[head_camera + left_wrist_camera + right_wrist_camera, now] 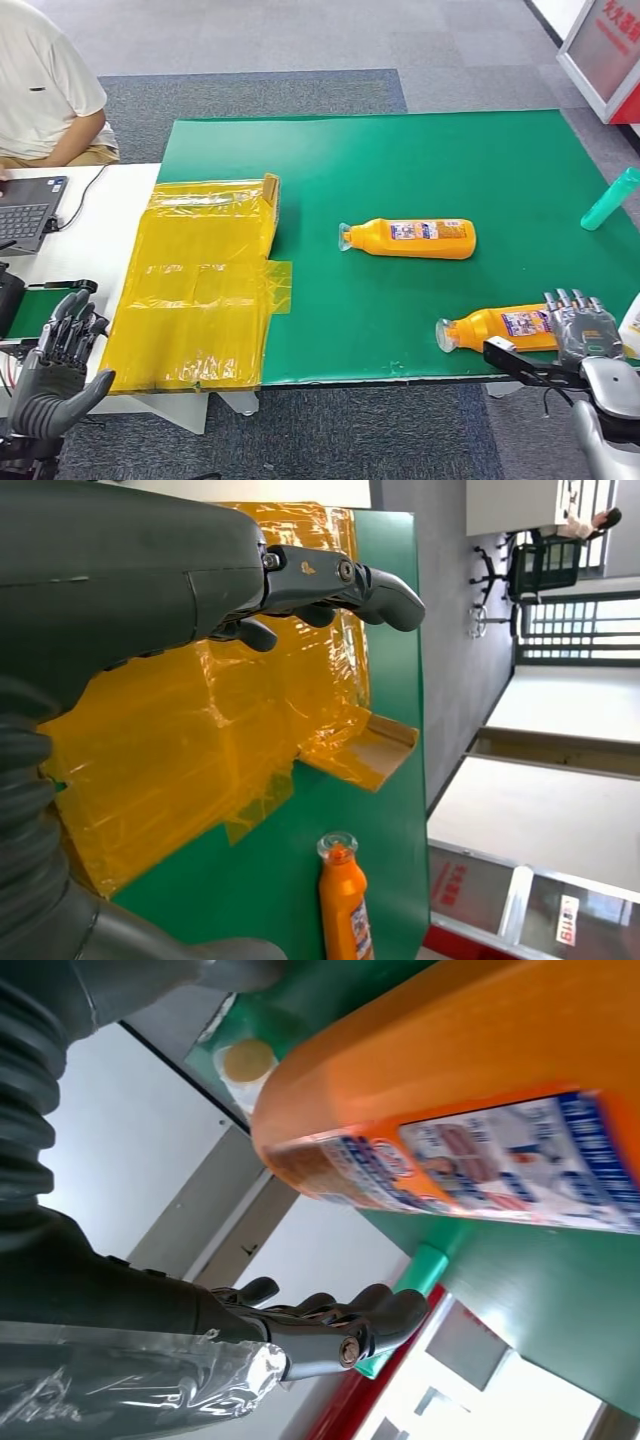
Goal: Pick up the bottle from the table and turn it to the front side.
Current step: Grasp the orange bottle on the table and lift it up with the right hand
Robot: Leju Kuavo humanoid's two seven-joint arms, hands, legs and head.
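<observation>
I see two orange bottles lying flat on the green desk (392, 330). The near bottle (498, 327) lies close to the front edge of the desk, on my right side. Its clear cap points to the left. Its label faces up.

My right robot hand (581, 325) is at the fat end of this near bottle. The fingers (571, 300) reach up over that end of the bottle. From the head view I cannot tell if the hand grips the bottle or only touches it. In the right wrist view the near bottle (468, 1090) is very close and big, and the dark fingers (340, 1320) are stretched out beside it, with a gap between them and the bottle. So I cannot tell if this hand holds it.

The far bottle (411, 238) lies near the middle of the desk, well apart from both hands. Its cap points left too.

My left robot hand (56, 370) hangs low by the left side, off the green desk. It holds nothing and its fingers are apart. In front of it lies a flat cardboard box wrapped in yellow tape on the left end of the desk.

A teal bottle (610, 200) stands at the far right edge. A person in a white shirt (41, 85) sits at a laptop (26, 210) on the far left.
</observation>
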